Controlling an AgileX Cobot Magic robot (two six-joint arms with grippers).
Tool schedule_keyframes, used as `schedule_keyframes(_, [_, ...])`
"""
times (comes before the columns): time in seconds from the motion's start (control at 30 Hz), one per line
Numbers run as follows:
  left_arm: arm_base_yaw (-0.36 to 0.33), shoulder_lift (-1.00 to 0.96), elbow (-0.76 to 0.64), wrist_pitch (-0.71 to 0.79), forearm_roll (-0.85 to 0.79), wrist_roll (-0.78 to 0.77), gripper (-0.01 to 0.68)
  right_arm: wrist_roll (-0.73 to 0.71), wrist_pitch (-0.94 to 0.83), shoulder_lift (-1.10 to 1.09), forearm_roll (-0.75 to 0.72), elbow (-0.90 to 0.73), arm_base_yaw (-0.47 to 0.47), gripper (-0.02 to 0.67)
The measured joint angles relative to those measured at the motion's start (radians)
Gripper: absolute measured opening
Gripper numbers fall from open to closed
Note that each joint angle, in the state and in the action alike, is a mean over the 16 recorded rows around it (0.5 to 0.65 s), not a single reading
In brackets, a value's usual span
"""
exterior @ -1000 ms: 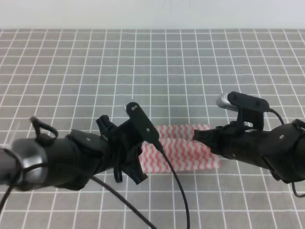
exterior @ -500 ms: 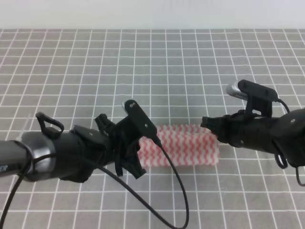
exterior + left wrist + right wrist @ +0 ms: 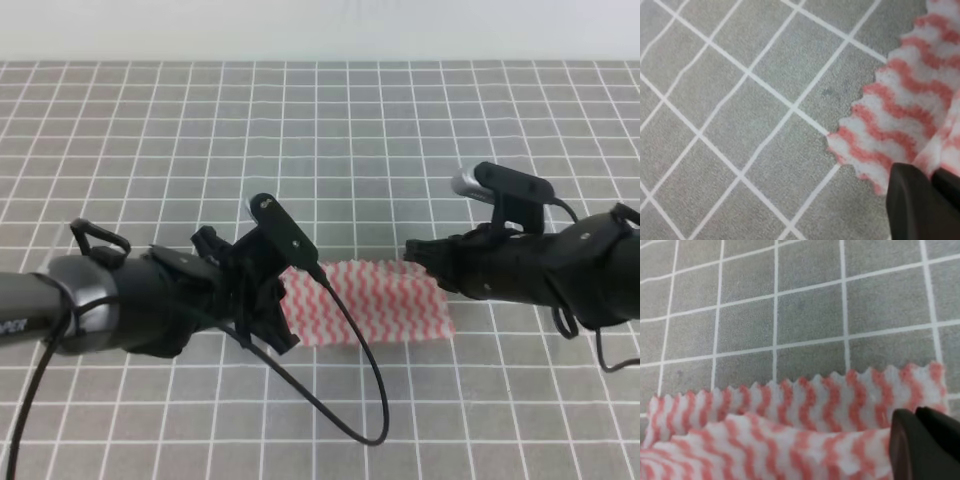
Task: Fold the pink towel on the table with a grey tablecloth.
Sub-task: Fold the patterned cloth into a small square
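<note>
The pink towel (image 3: 375, 303) lies folded into a wide strip on the table with a grey tablecloth (image 3: 320, 140). My left gripper (image 3: 283, 318) is at the strip's left end. In the left wrist view its fingers (image 3: 912, 200) are pressed together on a raised fold of the towel (image 3: 900, 115). My right gripper (image 3: 413, 251) is at the strip's far right corner. The right wrist view shows that gripper (image 3: 916, 412) shut on the upper layer of the towel (image 3: 790, 440), with the lower layer's jagged far edge showing beyond it.
The grey gridded cloth runs to a pale wall along the top edge (image 3: 320, 30). A black cable (image 3: 365, 400) loops from my left arm over the cloth in front of the towel.
Both grippers have carried the towel's upper layer away from me towards its far edge. The strip now lies flatter and slightly further left. My right gripper moved out to the right and back in.
</note>
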State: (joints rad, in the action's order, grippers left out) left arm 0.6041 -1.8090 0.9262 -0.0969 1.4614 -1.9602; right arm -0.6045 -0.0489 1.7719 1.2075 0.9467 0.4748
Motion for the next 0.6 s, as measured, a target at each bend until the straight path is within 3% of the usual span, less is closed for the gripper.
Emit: schedule_keyframes(0.6, [-0.019,-0.018,0.017,0.087,0.008,-0.048,0.016,0.0,-0.028,0.033,-0.004,0.03,-0.022,-0.015])
